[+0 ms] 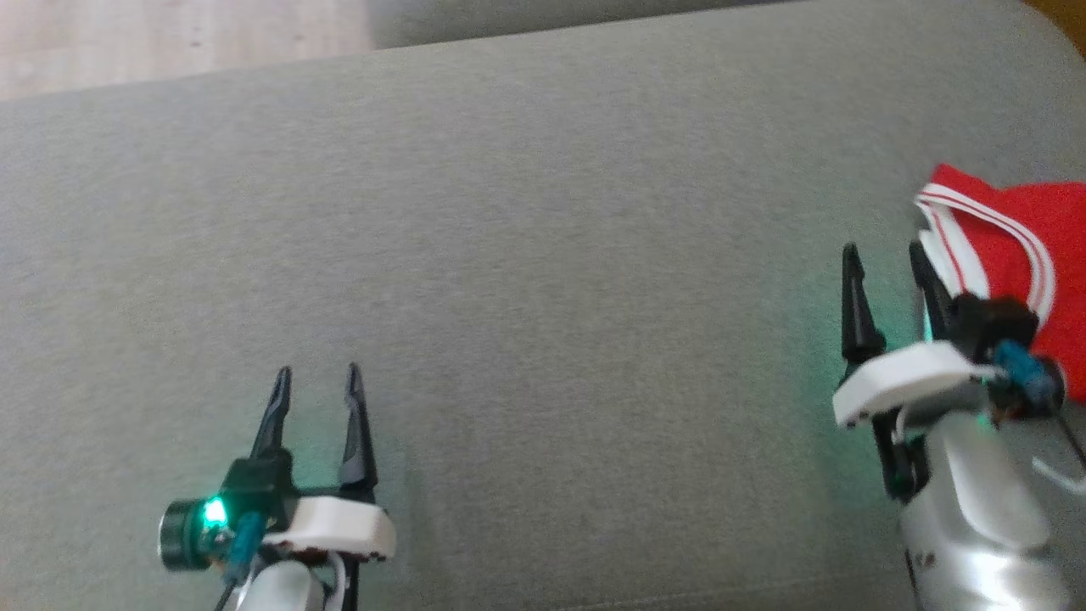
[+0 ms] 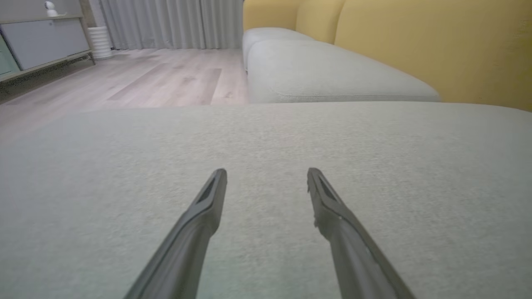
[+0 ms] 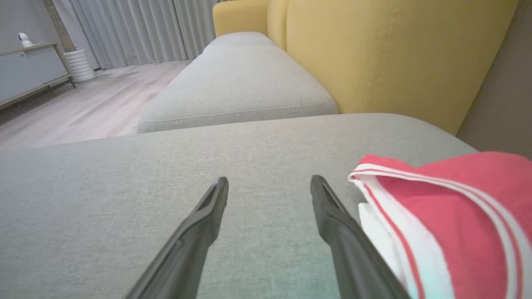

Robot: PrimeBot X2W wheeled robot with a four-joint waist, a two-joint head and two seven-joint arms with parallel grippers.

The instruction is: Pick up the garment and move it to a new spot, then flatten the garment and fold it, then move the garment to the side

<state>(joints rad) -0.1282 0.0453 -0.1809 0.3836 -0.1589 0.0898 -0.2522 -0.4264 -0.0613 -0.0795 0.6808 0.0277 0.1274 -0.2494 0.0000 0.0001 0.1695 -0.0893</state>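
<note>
Garment and right gripper sat close together at the right edge of the head view. The red cloth with its white striped band lay in a folded heap on the grey seat cushion, running off the frame to the right. The gripper's two dark fingers stood spread with nothing between them. Its right finger was just beside the white band, and I could not tell whether it touched. The forearm came up from the lower right, fingers pointing away from the robot. The left gripper sat low on the left, well apart from the cloth, and was spread too.

From the left wrist, the left gripper held its fingers parted above bare cushion, level with the seat and aimed toward the wooden floor.

From the right wrist, the right gripper was open over bare cushion. The garment lay to the right of the right finger, and its striped edge ran roughly along the fingers' line. The yellow backrest rose beyond it.

To my eye the right arm was much the nearer. Any fresh grasp would call for a swing to its right, since the fingers pointed past the cloth rather than at it.
</note>
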